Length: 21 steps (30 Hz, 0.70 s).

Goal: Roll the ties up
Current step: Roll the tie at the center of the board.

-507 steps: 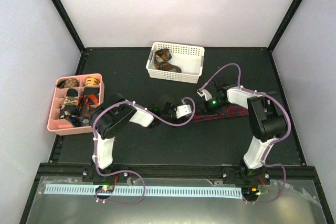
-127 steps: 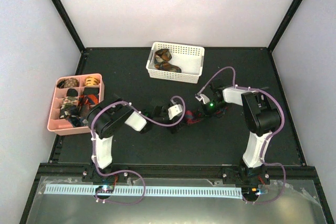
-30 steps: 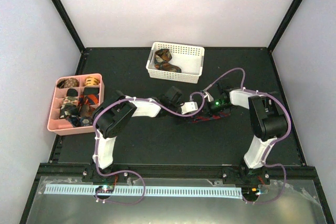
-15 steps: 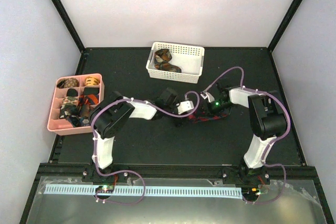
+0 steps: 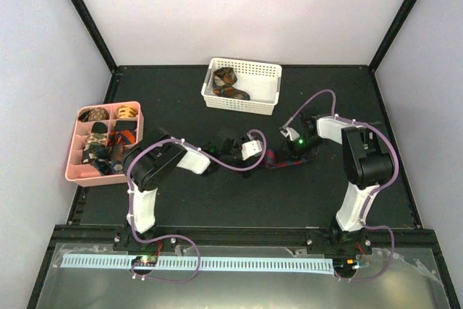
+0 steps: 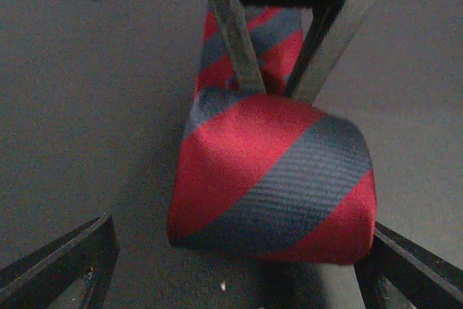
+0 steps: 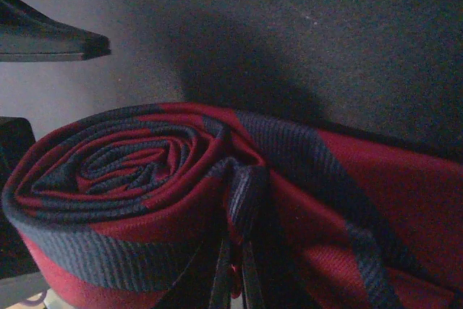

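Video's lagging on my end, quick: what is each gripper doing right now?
Left gripper: open, either side of the rolled tie, not gripping it.
Right gripper: closed, pinching the tie beside the roll.

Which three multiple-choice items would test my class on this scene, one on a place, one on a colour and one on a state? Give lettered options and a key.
1. The white basket stands:
A. at the left edge
B. at the far side of the table, near the middle
C. between the arm bases

2. The partly rolled striped tie is:
A. red and dark grey-blue
B. green and yellow
C. white and pink

3. The left gripper is:
A. shut on the tie
B. out of view
C. open, around the roll

Key:
1 B: the top view shows the basket far from the arms, about midway across.
2 A: both wrist views show red and dark grey-blue stripes.
3 C: its fingers stand wide apart, one on each side of the roll.
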### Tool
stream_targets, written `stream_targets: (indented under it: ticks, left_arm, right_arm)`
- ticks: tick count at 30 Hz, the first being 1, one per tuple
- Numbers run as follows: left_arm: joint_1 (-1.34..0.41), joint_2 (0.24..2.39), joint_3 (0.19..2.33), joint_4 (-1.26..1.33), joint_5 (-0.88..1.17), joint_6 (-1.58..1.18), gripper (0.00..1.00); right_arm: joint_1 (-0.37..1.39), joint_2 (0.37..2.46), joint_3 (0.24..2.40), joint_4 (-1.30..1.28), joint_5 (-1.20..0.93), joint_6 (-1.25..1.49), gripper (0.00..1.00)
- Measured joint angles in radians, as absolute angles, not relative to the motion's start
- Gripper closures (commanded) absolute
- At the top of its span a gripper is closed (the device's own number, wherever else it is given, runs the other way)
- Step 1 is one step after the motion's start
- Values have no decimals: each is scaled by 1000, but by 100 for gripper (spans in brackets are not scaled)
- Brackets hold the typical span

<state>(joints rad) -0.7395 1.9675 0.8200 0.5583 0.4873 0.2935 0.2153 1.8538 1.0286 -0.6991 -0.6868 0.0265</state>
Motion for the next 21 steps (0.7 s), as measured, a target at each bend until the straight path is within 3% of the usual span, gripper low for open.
stream_targets:
  ticks: [7,15,17,21]
  left_arm:
    - [-744,2027,820,710,502,263,8]
    - [-775,2100,850,787,502,229,14]
    - [-776,2111,864,791,502,224,19]
    - [-781,2123,903,776,504,223,43]
  right_arm:
    - [218,1896,1087,-772,-669,19,99]
    - [217,1922,1110,-800,-681,4,99]
    - [217,1927,1110,-800,-692,4,98]
    - [218,1938,1111,-799,-715,5,98]
